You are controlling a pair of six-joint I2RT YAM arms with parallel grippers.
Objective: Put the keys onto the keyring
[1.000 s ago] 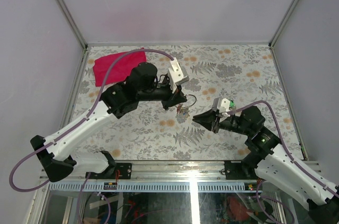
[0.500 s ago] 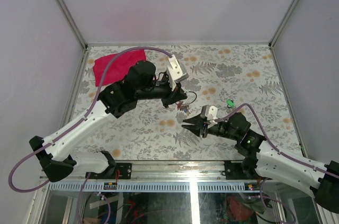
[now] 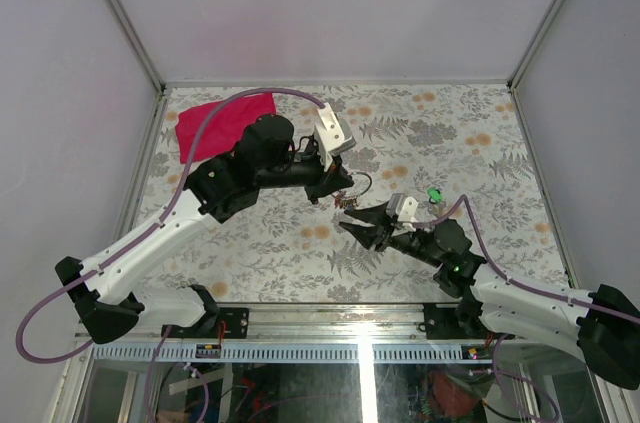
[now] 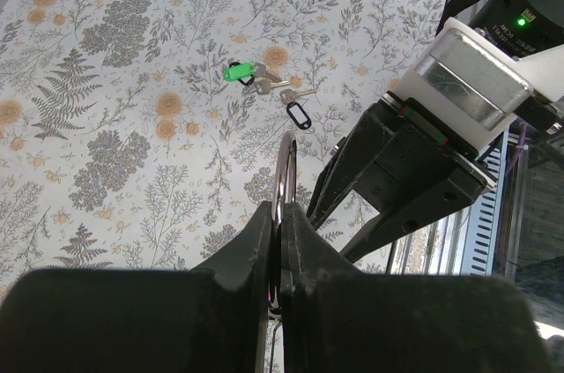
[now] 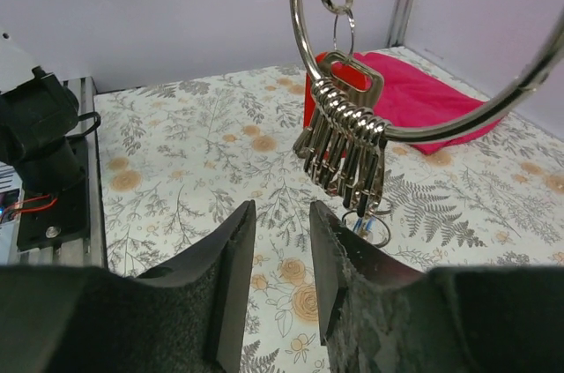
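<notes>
Flowers and ferns are printed all over the table [image 3: 500, 133]. Above the middle of it we see the left gripper [image 4: 280, 219] with its two jaws pressed together on the keyring [image 5: 432, 132]. It pinches the thin silver ring and holds it up off the table. The ring stands on its edge, and from the right wrist camera we see it as a big shiny hoop. A bunch of silver clips [image 5: 344, 152] hangs on the ring, packed side by side. A red tag [image 5: 348, 82] sits behind them and a small ring [image 5: 370, 223] hangs under them. The right gripper [image 5: 275, 214] is just beside the ring, on its near right side, and points at it. Its jaws are a little apart, and we see nothing between them. The bunch hangs just past the tips of the jaws, and we cannot tell if anything touches. Two keys lie flat on the table, to the right of both grippers and not on the ring. One is a green-tagged key [image 4: 238, 71] and, just beside it, the other is a black-tagged key [image 4: 298, 115]. They are apart from the ring. A red cloth [image 3: 225, 123] lies in the far left corner of the table, away from everything else.
</notes>
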